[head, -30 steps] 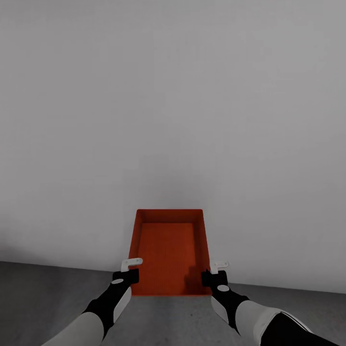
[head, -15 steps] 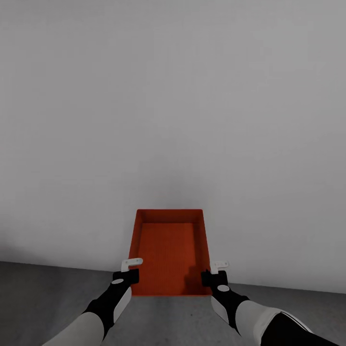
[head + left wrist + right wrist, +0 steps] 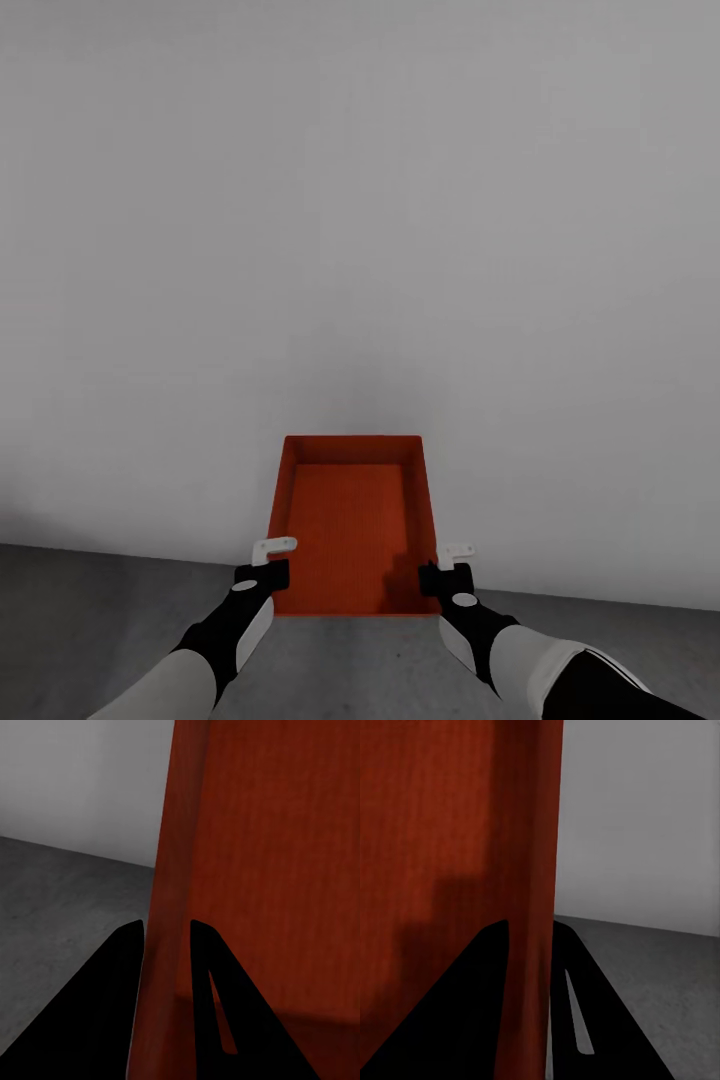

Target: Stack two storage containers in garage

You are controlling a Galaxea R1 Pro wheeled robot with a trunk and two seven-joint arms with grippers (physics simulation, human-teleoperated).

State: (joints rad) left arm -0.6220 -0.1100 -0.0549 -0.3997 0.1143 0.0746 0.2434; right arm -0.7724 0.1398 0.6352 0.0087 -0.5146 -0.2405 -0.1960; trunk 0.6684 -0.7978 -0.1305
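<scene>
One orange-red bin [image 3: 350,530] is carried level between both arms, open top up, in front of a plain white wall [image 3: 360,200], with dark grey concrete floor [image 3: 100,590] showing below it. The setting matches the garage, so the bin appears to be at its destination but not yet set down; how high it hangs above the floor cannot be judged. It is held by its two long side walls near the end closest to the robot, one claw per wall. This grip seems chosen to keep the thin-walled bin balanced and free to be lowered straight down. The left gripper [image 3: 268,560] straddles the bin's left wall: the left wrist view shows one dark finger on each side of the wall [image 3: 161,945], with a strip of the bin's inside visible between the wall and the inner finger. The right gripper [image 3: 448,565] matches it on the opposite wall, its two fingers standing on either side of that wall [image 3: 531,945]. Both claws are therefore set astride sheet-thin rims. In my judgement, the risk is the wall flexing or slipping if either claw loosens before the bin rests on the floor.
</scene>
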